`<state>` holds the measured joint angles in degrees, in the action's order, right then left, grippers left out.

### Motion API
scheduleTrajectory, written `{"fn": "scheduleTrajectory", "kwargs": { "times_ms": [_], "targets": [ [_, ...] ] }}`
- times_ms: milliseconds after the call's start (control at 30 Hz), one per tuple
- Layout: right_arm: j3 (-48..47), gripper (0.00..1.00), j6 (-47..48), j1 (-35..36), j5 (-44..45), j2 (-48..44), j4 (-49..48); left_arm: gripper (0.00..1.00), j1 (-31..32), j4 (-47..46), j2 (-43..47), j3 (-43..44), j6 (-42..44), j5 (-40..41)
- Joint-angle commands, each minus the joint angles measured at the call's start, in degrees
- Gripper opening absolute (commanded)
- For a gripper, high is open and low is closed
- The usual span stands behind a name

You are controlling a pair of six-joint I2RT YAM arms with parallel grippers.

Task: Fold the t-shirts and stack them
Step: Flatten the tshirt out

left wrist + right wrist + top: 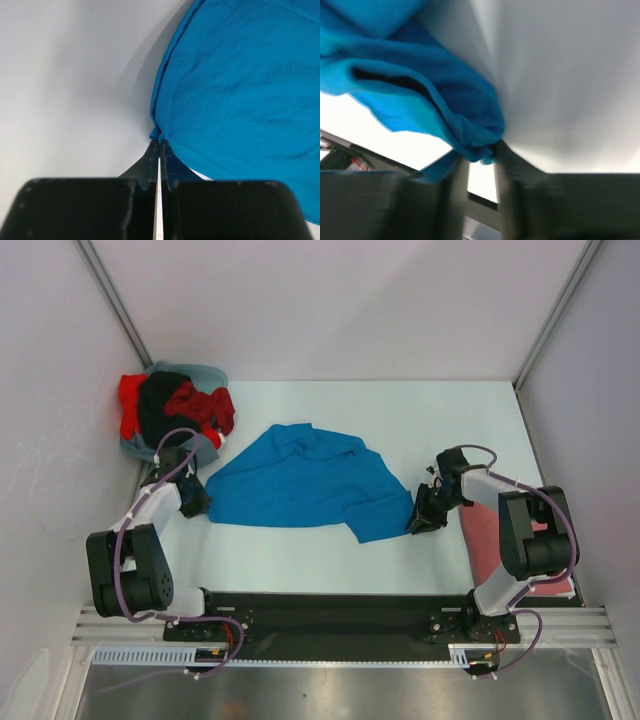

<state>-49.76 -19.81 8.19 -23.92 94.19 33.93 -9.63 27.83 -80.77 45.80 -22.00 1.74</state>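
Note:
A bright blue t-shirt (pixel 300 480) lies spread and rumpled across the middle of the white table. My left gripper (pixel 197 505) sits at its left edge. In the left wrist view that gripper (pixel 160 142) is shut, with a small corner of the blue t-shirt (pixel 240 90) pinched at the tips. My right gripper (pixel 418 522) is at the shirt's near right corner. In the right wrist view a bunched fold of the blue t-shirt (pixel 445 100) is caught between the tips of that gripper (pixel 482 157). A dull pinkish-red t-shirt (pixel 483 535) lies flat under the right arm.
A grey-blue bin with a heap of t-shirts (pixel 175 410), red and black, sits in the back left corner against the wall. White walls close in the table on the left, back and right. The arms' black base rail (pixel 330 615) runs along the near edge.

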Motion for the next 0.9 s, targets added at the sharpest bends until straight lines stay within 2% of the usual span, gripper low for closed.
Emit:
{"fn": "scheduleTrajectory", "kwargs": {
  "times_ms": [0,33,67,233,433,467,633,667,733,767,833,867],
  "targets": [
    [1.0,0.22,0.1,0.3,4.8,-0.1,-1.7,0.00,0.5,0.6,2.2,0.4,-0.3,-0.5],
    [0.8,0.15,0.0,0.2,5.5,-0.2,-1.5,0.00,0.5,0.6,2.2,0.4,-0.3,-0.6],
    [-0.1,0.00,0.0,0.2,5.5,-0.4,-0.4,0.00,0.4,0.8,2.3,0.6,-0.2,-0.7],
    [-8.2,0.00,-3.1,-0.2,4.6,-6.4,6.2,0.00,3.0,3.2,5.5,3.1,-0.5,0.4],
    [-27.9,0.00,-6.1,-3.6,3.4,-5.8,9.6,0.00,7.7,6.3,5.8,17.9,-5.6,1.3],
    [-30.7,0.00,-8.0,-5.4,3.5,-4.4,8.5,0.00,7.9,6.4,5.2,23.7,-5.9,1.3],
    [-47.9,0.00,-16.5,-14.8,-0.2,-0.2,2.2,0.00,7.8,-0.8,0.4,39.4,-8.2,-2.9],
    [-55.7,0.00,-16.9,-15.8,-0.7,2.7,1.8,0.00,7.9,-2.3,-3.2,46.6,-8.4,-3.7],
    [-64.7,0.00,-18.2,-18.3,-2.2,6.0,1.7,0.00,8.0,-2.7,-7.4,55.4,-9.5,-5.5],
    [-71.5,0.00,-19.1,-18.8,-3.2,7.4,-0.9,0.00,7.9,-2.9,-10.2,64.8,-9.9,-6.4],
    [-76.9,0.00,-21.7,-19.8,-4.0,10.5,-2.8,0.00,8.1,-2.8,-17.5,75.2,-10.6,-9.3],
    [-80.3,0.00,-22.7,-19.9,-4.8,11.0,-6.2,0.00,8.3,-2.6,-21.3,84.4,-11.6,-10.2]
  ]
}}
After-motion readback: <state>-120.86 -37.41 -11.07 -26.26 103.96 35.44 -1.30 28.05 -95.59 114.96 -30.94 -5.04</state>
